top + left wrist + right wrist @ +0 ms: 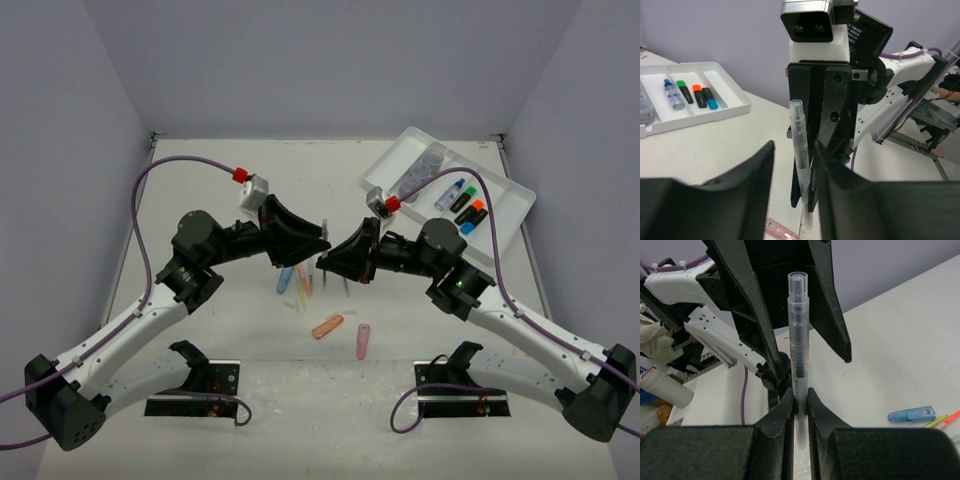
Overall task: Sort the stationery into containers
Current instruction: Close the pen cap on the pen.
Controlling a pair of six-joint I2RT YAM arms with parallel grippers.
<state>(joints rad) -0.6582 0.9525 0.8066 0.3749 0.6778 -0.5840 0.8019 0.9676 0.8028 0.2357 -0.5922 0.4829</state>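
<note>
Now | right claw (800, 405) pinching clear pen (798, 340), axis upright | left claw (794, 152) spread around it | white tray (505, 215) on right claw's side

**Robotics laboratory test cell.** Plain lavender-grey walls (320, 60) enclosed a white counter (200, 190) on three sides. A left arm (130, 325) and a right arm (530, 330), both jointed, were bolted to black base plates (190, 405) at the near edge. Purple cables (165, 170) looped to a camera block (256, 190) at each wrist. A white divided tray (510, 205) and loose stationery (300, 290) lay on the counter. Beyond the enclosure, the wrist views showed cluttered racks and wiring (937, 112) and stored oddments (662, 385), as in a working laboratory.
</note>
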